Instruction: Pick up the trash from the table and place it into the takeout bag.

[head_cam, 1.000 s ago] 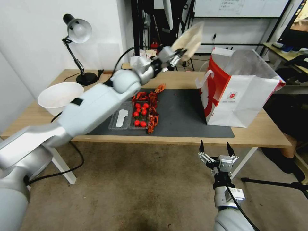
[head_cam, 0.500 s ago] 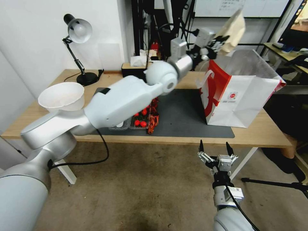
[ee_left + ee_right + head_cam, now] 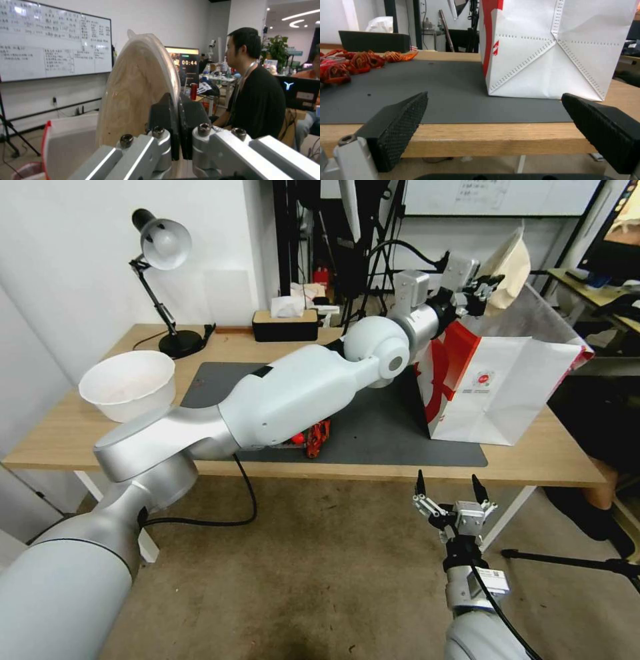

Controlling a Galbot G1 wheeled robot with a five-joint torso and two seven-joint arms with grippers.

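Pinching the beige bowl (image 3: 510,263) on edge, the left claw (image 3: 492,287) has swung further right, now above the takeout bag (image 3: 497,373). Right claw (image 3: 448,488) hangs spread below the wood tabletop (image 3: 533,463); takeout bag behind.

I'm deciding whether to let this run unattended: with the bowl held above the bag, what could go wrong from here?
1. The left pincer grips the beige bowl only by its rim, on edge; it could slip.
2. The bowl hangs over the takeout bag near its back edge; released here, it might catch the rim or tip the bag.
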